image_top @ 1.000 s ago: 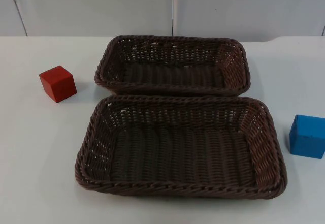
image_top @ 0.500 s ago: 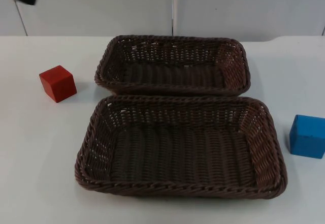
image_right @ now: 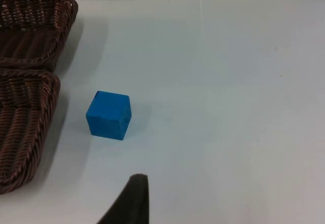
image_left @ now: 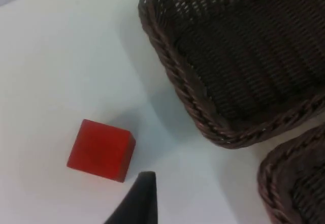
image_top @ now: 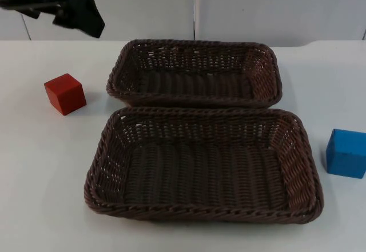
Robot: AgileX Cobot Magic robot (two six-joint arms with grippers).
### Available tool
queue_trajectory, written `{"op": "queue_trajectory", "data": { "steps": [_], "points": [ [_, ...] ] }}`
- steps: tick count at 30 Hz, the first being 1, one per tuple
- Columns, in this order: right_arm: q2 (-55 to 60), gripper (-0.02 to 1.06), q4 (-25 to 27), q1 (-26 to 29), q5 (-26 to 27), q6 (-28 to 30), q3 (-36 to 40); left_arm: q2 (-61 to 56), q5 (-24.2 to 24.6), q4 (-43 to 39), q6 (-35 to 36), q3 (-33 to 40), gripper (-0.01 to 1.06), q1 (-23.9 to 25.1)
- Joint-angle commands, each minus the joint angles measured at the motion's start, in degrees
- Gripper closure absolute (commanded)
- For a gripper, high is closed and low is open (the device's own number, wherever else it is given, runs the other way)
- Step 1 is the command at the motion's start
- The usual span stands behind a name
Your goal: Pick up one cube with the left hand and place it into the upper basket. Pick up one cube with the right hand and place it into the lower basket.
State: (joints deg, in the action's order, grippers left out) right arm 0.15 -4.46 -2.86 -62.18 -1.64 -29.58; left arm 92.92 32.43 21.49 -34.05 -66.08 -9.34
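Left gripper [image_top: 86, 20] moved in above red cube [image_top: 65, 94], corner toward lower basket [image_top: 203, 163], gripper opening unclear

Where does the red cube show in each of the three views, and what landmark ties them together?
Top view: red cube on the white table, left of the upper basket.
Left wrist view: red cube on the table, apart from the upper basket's corner.
Right wrist view: not in it; the blue cube lies there.
Shared landmark: the upper basket's woven rim.
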Motion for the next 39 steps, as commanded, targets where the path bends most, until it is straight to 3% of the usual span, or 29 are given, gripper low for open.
{"op": "queue_trajectory", "data": {
  "steps": [1, 22, 26, 39],
  "points": [
    [-0.15, -0.01, -0.13, 0.32, 0.46, 0.14, 0.13, 1.90, -0.50, -1.36, -0.12, -1.24, 0.00, -0.34],
    [-0.15, -0.01, -0.13, 0.32, 0.46, 0.14, 0.13, 20.65, -4.31, -11.32, 0.24, -11.04, 0.00, 1.43],
    [-0.15, -0.01, -0.13, 0.32, 0.46, 0.14, 0.13, 23.77, -4.91, -16.48, 3.81, -13.38, 0.00, 1.43],
    [-0.15, -0.01, -0.13, 0.32, 0.46, 0.14, 0.13, 29.30, -4.94, -16.41, 5.81, -18.23, 0.00, 4.65]
  ]
}}
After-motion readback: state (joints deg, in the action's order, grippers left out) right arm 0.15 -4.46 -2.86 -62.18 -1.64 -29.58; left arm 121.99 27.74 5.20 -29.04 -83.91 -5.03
